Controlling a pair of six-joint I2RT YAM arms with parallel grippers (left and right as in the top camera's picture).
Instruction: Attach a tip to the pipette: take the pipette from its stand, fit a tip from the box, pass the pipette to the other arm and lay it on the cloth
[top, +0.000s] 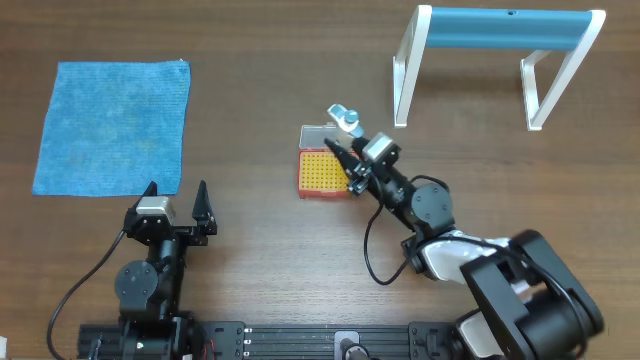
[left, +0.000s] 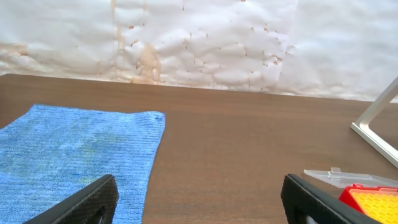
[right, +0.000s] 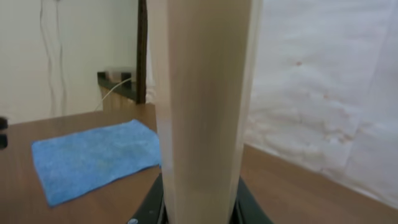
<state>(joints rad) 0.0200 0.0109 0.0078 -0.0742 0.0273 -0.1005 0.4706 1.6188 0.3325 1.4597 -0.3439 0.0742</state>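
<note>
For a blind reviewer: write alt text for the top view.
The right gripper holds the pipette at the yellow tip box mid-table. The left gripper sits open near the blue cloth at left; the stand is upper right.

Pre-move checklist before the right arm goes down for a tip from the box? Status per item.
1. Grasp: right gripper shut on the pipette, off the stand: ok.
2. Access: tip box with its lid open: ok.
3. Alignment: pipette's lower end over a tip: cannot tell, hidden.
4. Tip fitted yet: cannot tell.
5. Handover: left gripper open, beside the cloth: ok.
6. Cloth lying flat: ok.
</note>
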